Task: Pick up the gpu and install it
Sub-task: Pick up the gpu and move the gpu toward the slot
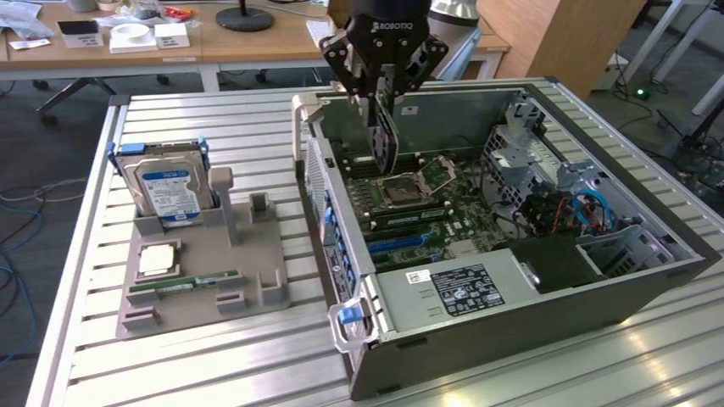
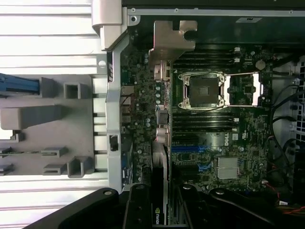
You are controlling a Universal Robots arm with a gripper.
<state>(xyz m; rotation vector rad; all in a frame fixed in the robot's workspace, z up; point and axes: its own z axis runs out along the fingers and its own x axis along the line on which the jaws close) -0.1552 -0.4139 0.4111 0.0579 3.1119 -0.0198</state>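
Overhead, fingers (image 2: 137, 210) pinch the gpu (image 1: 386, 140) on edge over the open computer case's (image 1: 633, 280) motherboard (image 1: 442, 212).

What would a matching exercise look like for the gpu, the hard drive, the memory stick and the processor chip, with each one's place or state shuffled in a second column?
Things
1. gpu
2. hard drive
3. memory stick
4. processor chip

Places or states
A. lying flat on the grey holder, silver face up
B. standing upright in the holder, blue-and-white label showing
C. held by the gripper over the open computer case
D. long and green, set in the holder's low slots

Pairs: 1-C, 2-B, 3-D, 4-A
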